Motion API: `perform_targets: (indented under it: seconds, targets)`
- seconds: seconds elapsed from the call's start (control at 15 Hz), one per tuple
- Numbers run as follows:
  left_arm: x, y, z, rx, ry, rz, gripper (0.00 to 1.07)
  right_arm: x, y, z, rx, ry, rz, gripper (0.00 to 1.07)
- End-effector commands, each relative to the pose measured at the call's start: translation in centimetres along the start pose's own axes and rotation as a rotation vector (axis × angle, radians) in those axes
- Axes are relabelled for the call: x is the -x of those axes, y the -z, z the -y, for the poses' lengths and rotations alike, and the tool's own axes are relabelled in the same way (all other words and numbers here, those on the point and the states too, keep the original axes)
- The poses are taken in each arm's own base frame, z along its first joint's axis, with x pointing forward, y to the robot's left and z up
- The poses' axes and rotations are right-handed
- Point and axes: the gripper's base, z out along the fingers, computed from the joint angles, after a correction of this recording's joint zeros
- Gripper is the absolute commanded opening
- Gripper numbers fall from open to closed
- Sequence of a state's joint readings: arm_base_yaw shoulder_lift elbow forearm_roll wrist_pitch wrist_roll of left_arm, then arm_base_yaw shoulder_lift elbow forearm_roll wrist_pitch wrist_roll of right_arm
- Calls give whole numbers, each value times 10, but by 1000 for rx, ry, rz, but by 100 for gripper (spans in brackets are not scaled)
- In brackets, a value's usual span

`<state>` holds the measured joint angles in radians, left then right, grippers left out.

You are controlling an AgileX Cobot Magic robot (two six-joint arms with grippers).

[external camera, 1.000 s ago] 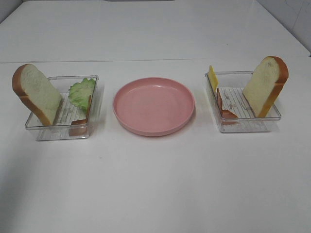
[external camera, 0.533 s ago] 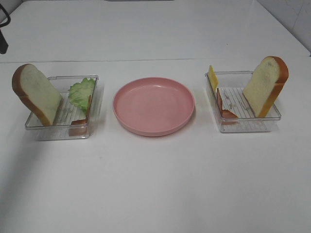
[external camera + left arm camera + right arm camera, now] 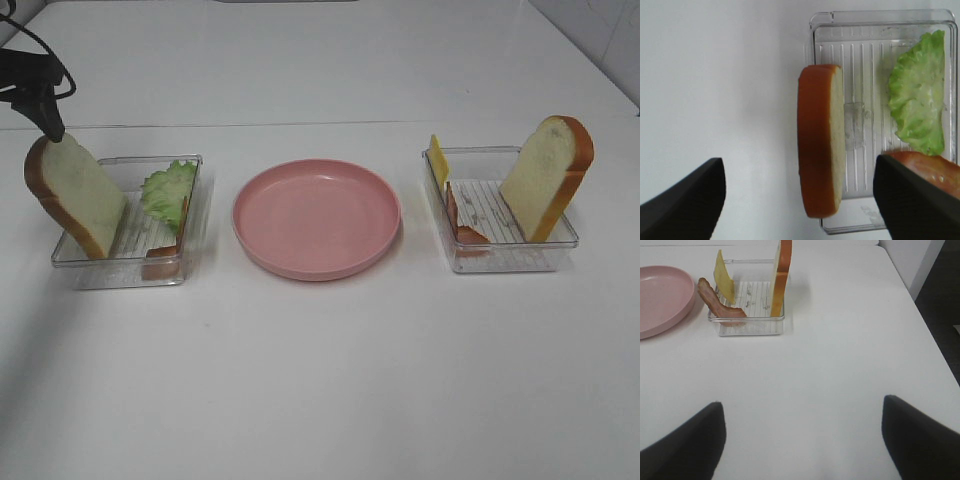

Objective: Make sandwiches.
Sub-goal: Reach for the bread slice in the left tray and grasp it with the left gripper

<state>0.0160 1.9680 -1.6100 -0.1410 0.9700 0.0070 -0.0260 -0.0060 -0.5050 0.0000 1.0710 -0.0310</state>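
Tabletop from above. Pink plate (image 3: 316, 218) at centre is bare: no sandwich begun. At 9 o'clock, left tray (image 3: 118, 276) w/ left bread slice (image 3: 75, 195) on edge, lettuce (image 3: 167, 192), left bacon (image 3: 160, 260). At 3 o'clock, right tray (image 3: 505, 264) w/ right bread slice (image 3: 547, 177), cheese (image 3: 438, 160), right bacon (image 3: 462, 222). Left gripper (image 3: 798, 161), jaws wide open & empty, hovers over left bread slice (likely first pick). Right gripper (image 3: 801, 405) open, empty, above bare table (image 3: 320, 380). All stacking left to do.

Items I see only in part: bacon strip (image 3: 927, 167), partly behind one of the left claw's fingers (image 3: 910, 200); pink plate (image 3: 660, 295), cut by frame edge; left arm (image 3: 25, 70), mostly off-frame.
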Motion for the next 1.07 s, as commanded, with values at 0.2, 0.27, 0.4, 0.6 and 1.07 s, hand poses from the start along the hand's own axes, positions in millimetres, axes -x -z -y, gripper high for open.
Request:
perform_targets:
  seconds: [0.2, 0.27, 0.4, 0.6, 1.07]
  targets:
    - [7, -20, 0, -11, 21, 38, 76, 0, 1, 0, -8, 1, 25, 81]
    - [8, -25, -1, -13, 25, 42, 76, 0, 1, 0, -8, 1, 25, 81]
    - [7, -39, 1, -44, 57, 20, 76, 0, 1, 0, -8, 1, 25, 81]
    - [5, -50, 9, -82, 38, 0, 73, 0, 1, 0, -8, 1, 25, 81]
    - [4, -54, 15, -90, 82, -8, 0, 0, 1, 0, -8, 1, 25, 81]
